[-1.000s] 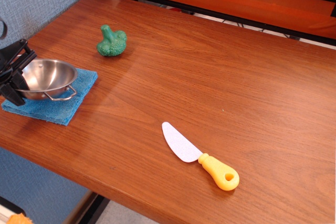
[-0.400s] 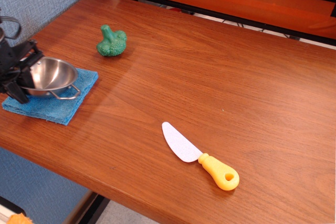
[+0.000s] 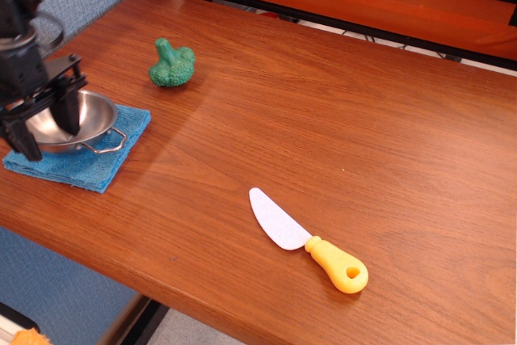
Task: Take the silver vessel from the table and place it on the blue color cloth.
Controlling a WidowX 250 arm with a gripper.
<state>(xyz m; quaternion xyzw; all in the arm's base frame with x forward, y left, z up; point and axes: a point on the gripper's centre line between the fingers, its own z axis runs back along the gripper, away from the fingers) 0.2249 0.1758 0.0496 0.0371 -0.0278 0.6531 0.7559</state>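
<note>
Steel silver vessel (image 3: 77, 123) on blue color cloth (image 3: 89, 159) | gripper (image 3: 47, 131) spread wide, empty | no writing

Silver vessel (image 3: 81, 119): shiny steel. Cloth (image 3: 97, 159): blue, fuzzy. Tabletop (image 3: 323, 119): reddish-brown wood grain. Broccoli (image 3: 171, 64): green. Knife (image 3: 307, 240): pale speckled blade, yellow-orange handle. End effector (image 3: 47, 123): black.

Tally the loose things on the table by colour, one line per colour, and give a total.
Silver: 1, the silver vessel
Blue: 1, the blue color cloth beneath it
Green: 1, the toy broccoli
Yellow and white: 1, the toy knife
Total: 4
</note>
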